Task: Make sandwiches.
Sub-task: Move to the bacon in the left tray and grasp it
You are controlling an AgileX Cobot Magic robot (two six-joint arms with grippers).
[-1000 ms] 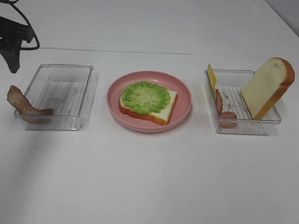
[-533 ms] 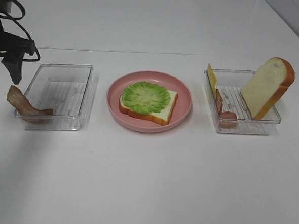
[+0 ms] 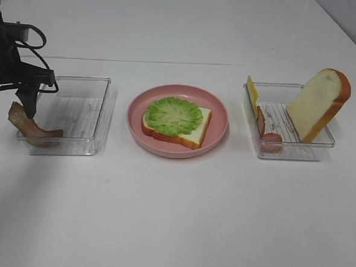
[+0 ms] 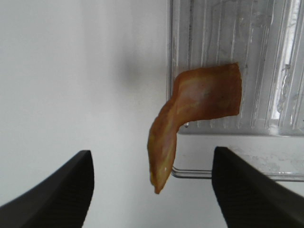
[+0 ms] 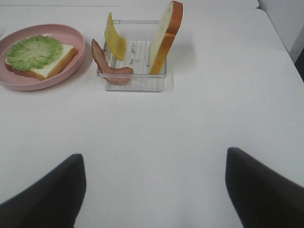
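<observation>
The open sandwich (image 3: 193, 133) lies flat in the middle of the pink plate (image 3: 219, 109): one slice of white bread with a green lettuce leaf (image 3: 173, 115) face up on it, ready for the next layer. Its long side runs roughly across the plate, slightly turned, with its ends toward the two trays.

The next layer looks to be the bacon strip (image 4: 199, 102). It drapes over the wall of the clear tray (image 3: 78, 80) to the left of the plate. One end rests inside the tray. The other end curls out over the wall, and its long axis points away from the plate.

Your left claw (image 4: 151, 156) hovers over that strip with its fingers wide apart, one on each side of the free end, holding nothing. It is lined up to close across the strip's width.

To the right of the plate, a second tray (image 3: 285, 157) holds a bread slice (image 3: 317, 103) leaning upright, a cheese slice (image 3: 252, 89) and another bacon strip (image 3: 264, 131).

Your right claw (image 5: 153, 154) waits over bare table on the near side of that tray, with its fingers apart and empty.
</observation>
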